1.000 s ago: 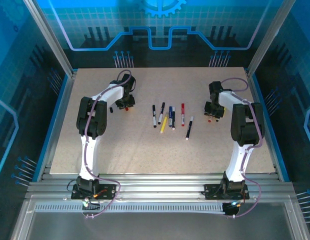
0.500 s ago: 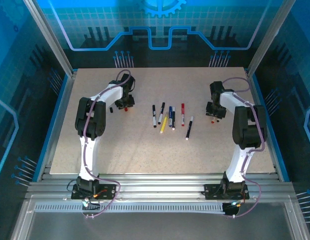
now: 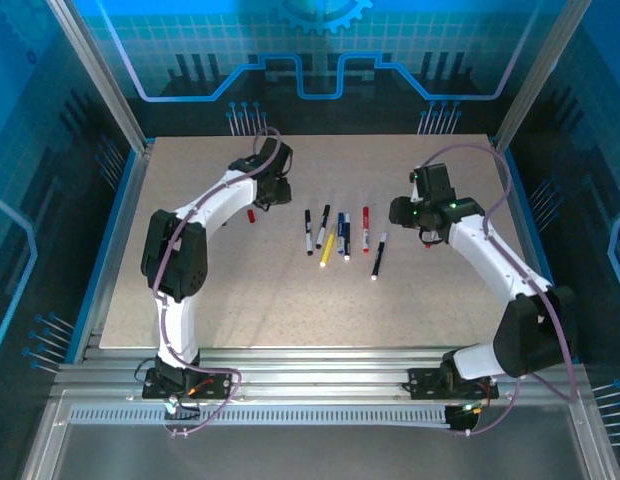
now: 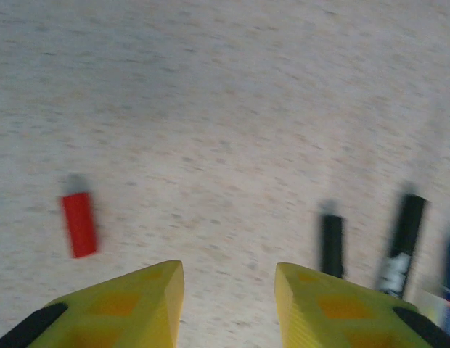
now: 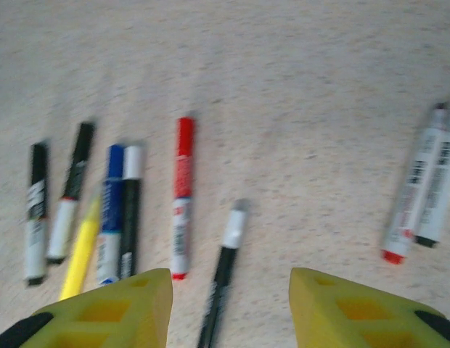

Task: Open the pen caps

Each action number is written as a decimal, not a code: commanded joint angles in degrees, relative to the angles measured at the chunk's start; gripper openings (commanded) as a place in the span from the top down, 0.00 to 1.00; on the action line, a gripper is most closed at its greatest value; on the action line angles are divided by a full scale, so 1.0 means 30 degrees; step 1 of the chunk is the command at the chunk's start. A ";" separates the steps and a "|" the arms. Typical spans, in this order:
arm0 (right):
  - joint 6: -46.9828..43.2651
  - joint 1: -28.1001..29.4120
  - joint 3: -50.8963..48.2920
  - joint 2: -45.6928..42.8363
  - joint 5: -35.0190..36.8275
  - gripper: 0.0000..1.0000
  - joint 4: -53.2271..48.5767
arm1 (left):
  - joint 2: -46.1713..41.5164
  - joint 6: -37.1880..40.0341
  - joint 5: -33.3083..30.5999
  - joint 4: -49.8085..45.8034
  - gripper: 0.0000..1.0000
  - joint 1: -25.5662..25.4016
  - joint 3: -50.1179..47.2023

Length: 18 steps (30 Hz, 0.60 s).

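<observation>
A loose red pen cap (image 4: pixel 79 223) lies on the table left of my left gripper (image 4: pixel 226 290), which is open and holds nothing. From above, this cap (image 3: pixel 251 214) sits just left of that gripper (image 3: pixel 282 193). Several capped pens lie in a row mid-table (image 3: pixel 340 235). My right gripper (image 5: pixel 230 304) is open and empty over a black pen with a white cap (image 5: pixel 234 227), next to a red pen (image 5: pixel 181 196). It hovers right of the row (image 3: pixel 402 212). Two bare white pen barrels (image 5: pixel 417 192) lie to its right.
The speckled table (image 3: pixel 290 300) has blue rails along its sides and a metal frame at the near edge. The two bare barrels (image 3: pixel 430 238) lie under the right forearm. Black pens (image 4: pixel 403 243) lie just right of the left fingers.
Both arms swung toward the middle row of pens. The left gripper left the red cap behind, the right one left the two barrels on the table. Both jaws opened wider.
</observation>
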 commanded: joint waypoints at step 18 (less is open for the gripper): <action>0.0009 0.4423 0.1683 0.5342 -0.1481 0.44 0.3643 | 0.3480 -0.0476 0.0312 -0.0272 0.62 -0.2260 0.2775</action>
